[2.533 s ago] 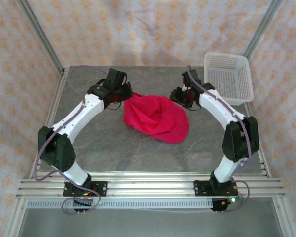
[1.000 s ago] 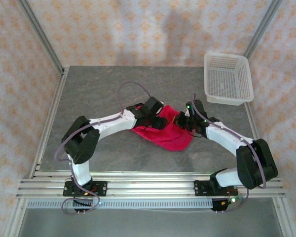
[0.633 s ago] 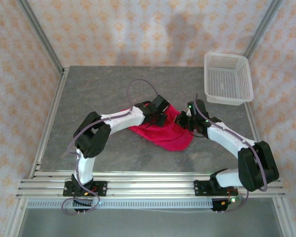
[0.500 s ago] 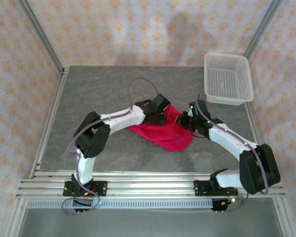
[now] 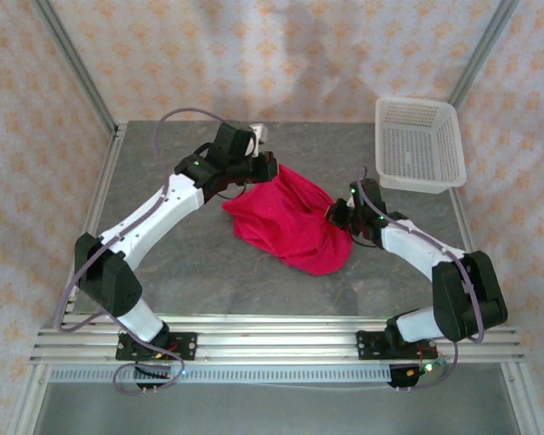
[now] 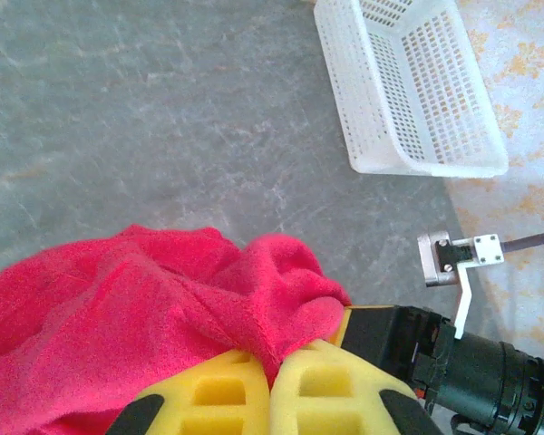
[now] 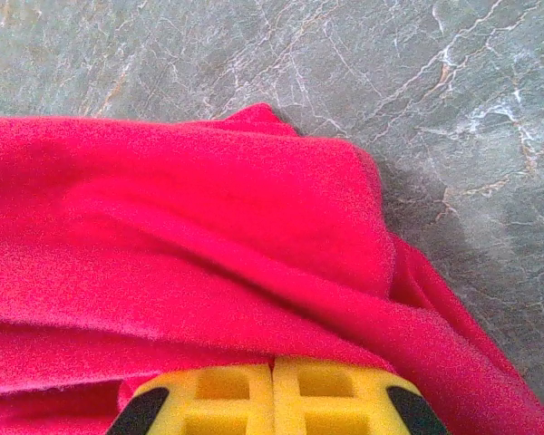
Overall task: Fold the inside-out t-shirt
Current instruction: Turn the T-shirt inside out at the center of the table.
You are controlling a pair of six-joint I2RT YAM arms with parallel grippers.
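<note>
One rumpled, fleecy crimson t-shirt (image 5: 290,227).

The left gripper (image 5: 267,169), a second ago spread over the middle of the t-shirt (image 5: 290,222), now clamps the cloth's far edge and sits further from the basket (image 5: 419,145). The garment, bunched tight a moment before, stretches wider away from the basket as the left arm's elbow swings outward.

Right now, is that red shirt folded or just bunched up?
Bunched up, not folded: the t-shirt is a rumpled heap, the left tool and right tool each pinching an edge.
</note>
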